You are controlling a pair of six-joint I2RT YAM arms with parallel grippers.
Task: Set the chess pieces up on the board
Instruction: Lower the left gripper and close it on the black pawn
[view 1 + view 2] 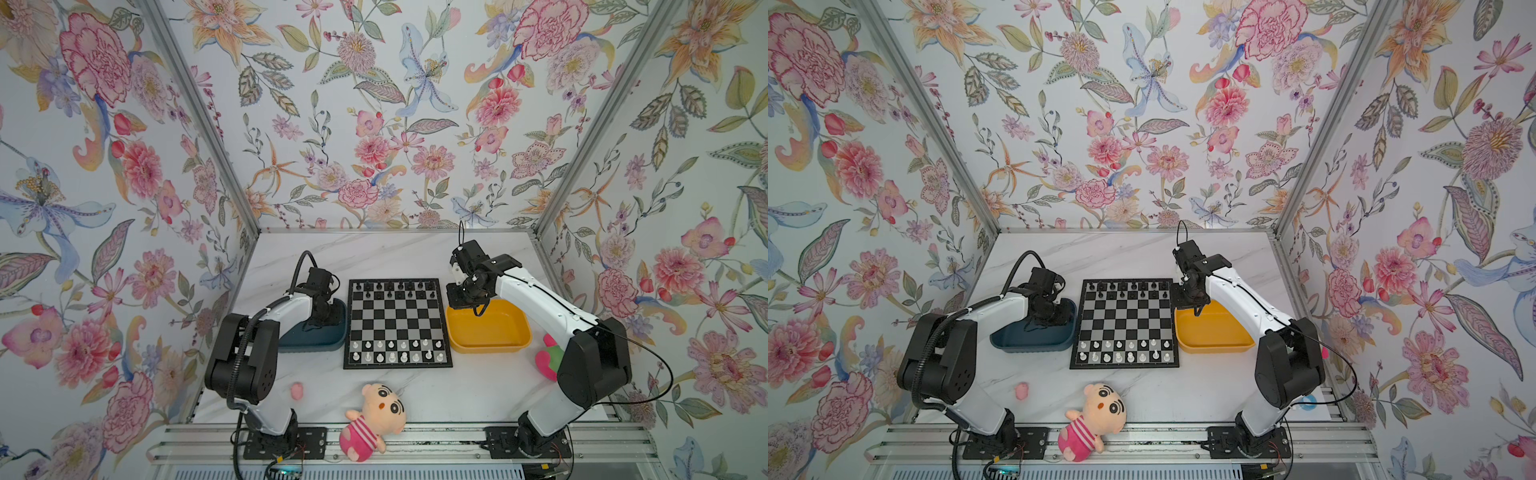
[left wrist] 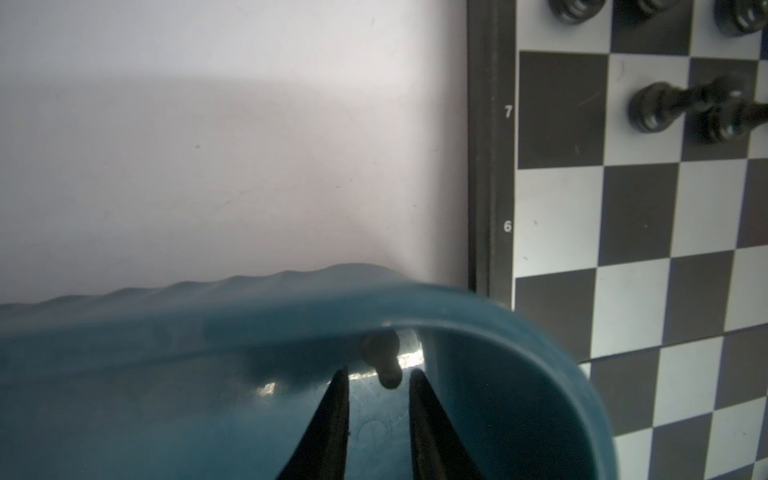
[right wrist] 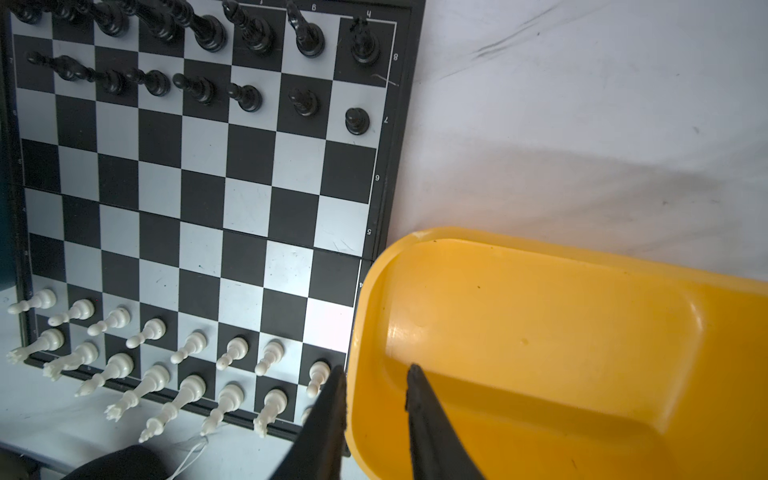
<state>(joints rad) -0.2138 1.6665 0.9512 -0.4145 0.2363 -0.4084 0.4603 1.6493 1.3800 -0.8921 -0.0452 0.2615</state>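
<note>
The board [image 1: 397, 324] lies mid-table in both top views, with black chess pieces [image 1: 388, 286] on its two far rows and white pieces [image 1: 390, 351] on its two near rows. In the left wrist view, the dark row-7 square [image 2: 561, 110] beside the board's border is bare. My left gripper [image 2: 379, 370] is down inside the blue tray [image 2: 540, 374], open by a narrow gap. A black pawn [image 2: 384, 359] lies on its side just past the fingertips, not between them. My right gripper [image 3: 375, 368] hangs open over the yellow tray's [image 3: 540, 332] rim, holding nothing.
The blue tray [image 1: 311, 343] touches the board's left side and the yellow tray [image 1: 486, 328] its right. A plush doll [image 1: 374, 419] lies at the front edge, a small pink lump [image 1: 296, 390] front left, and a pink-green plush [image 1: 548, 361] by the right arm.
</note>
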